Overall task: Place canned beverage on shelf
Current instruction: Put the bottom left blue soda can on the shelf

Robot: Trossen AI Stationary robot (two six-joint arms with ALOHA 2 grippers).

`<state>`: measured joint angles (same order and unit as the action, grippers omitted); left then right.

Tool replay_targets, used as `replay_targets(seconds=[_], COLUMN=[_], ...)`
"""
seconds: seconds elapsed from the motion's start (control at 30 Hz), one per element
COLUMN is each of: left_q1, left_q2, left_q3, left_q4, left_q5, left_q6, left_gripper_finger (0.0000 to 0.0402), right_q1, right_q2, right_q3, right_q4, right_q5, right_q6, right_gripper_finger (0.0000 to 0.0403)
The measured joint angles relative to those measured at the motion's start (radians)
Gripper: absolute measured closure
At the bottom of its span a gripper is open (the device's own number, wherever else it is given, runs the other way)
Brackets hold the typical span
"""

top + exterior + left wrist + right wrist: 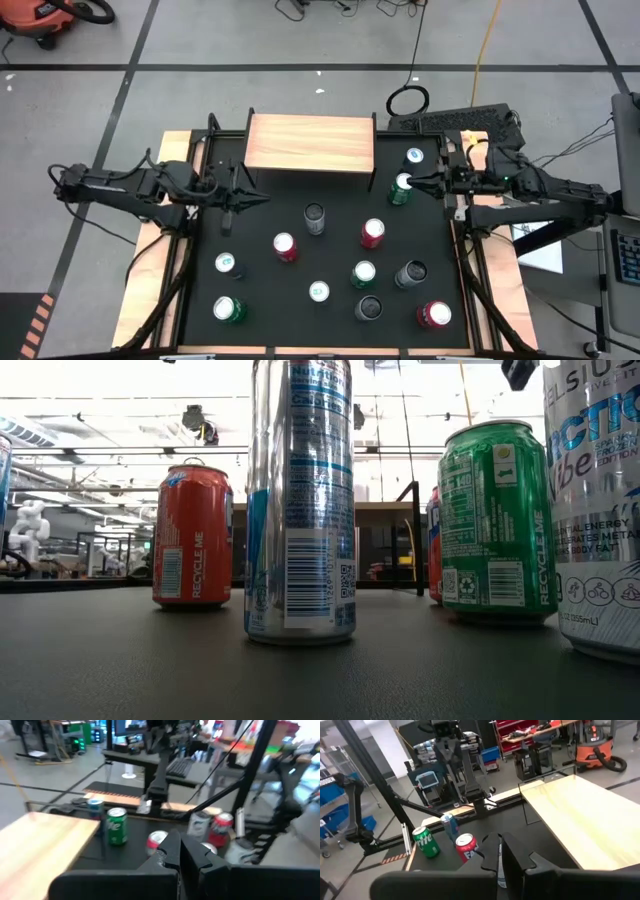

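Observation:
The shelf (310,142), a light-wood board on thin black legs, stands at the black table's far edge; it also shows in the left wrist view (47,840) and the right wrist view (580,820). Several cans stand upright on the table, among them a green can (400,189), a blue can (414,157), a silver can (315,218) and two red cans (373,233) (285,246). My left gripper (258,197) (175,845) hangs shut in front of the shelf's near left corner. My right gripper (412,181) (496,845) is shut, raised beside the green can's top.
More cans fill the table's near half: green (229,309), white (319,291), dark (368,307), red (433,314). In the low view a tall silver-blue can (300,500), a red can (192,535) and a green can (497,520) stand close. A keyboard (455,120) lies to the right of the table.

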<state>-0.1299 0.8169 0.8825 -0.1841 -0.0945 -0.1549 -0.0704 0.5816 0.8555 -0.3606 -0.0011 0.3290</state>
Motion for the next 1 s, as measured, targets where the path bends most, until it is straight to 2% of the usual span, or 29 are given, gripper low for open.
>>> replay_targets(seconds=[0.13, 0.33, 0.47, 0.6, 0.8, 1.0], left_q1=[-0.001, -0.004, 0.0, 0.004, 0.004, -0.003], left_q2=[0.005, 0.007, 0.006, 0.007, 0.013, 0.02], left_q3=[0.034, 0.04, 0.041, 0.041, 0.041, 0.041], left_q4=[-0.005, 0.0, 0.111, 0.173, 0.143, 0.026], left_q5=[0.011, 0.055, 0.056, 0.032, 0.014, -0.011], left_q6=[-0.078, -0.085, -0.156, -0.095, -0.082, -0.154], left_gripper_finger=[0.0402, 0.0402, 0.0402, 0.0402, 0.0402, 0.0402], right_q1=[0.0, 0.0, 0.0, 0.0, 0.0, 0.0], right_q2=[0.043, 0.088, 0.096, 0.095, 0.093, 0.093], right_q3=[0.0, 0.0, 0.0, 0.0, 0.0, 0.0], right_q4=[0.037, 0.065, 0.083, 0.117, 0.118, 0.117], right_q5=[0.002, 0.004, 0.004, 0.002, -0.005, -0.082], right_q6=[0.011, -0.001, -0.008, -0.007, 0.105, 0.139], right_gripper_finger=[0.0403, 0.0403, 0.0403, 0.0403, 0.0403, 0.0403])
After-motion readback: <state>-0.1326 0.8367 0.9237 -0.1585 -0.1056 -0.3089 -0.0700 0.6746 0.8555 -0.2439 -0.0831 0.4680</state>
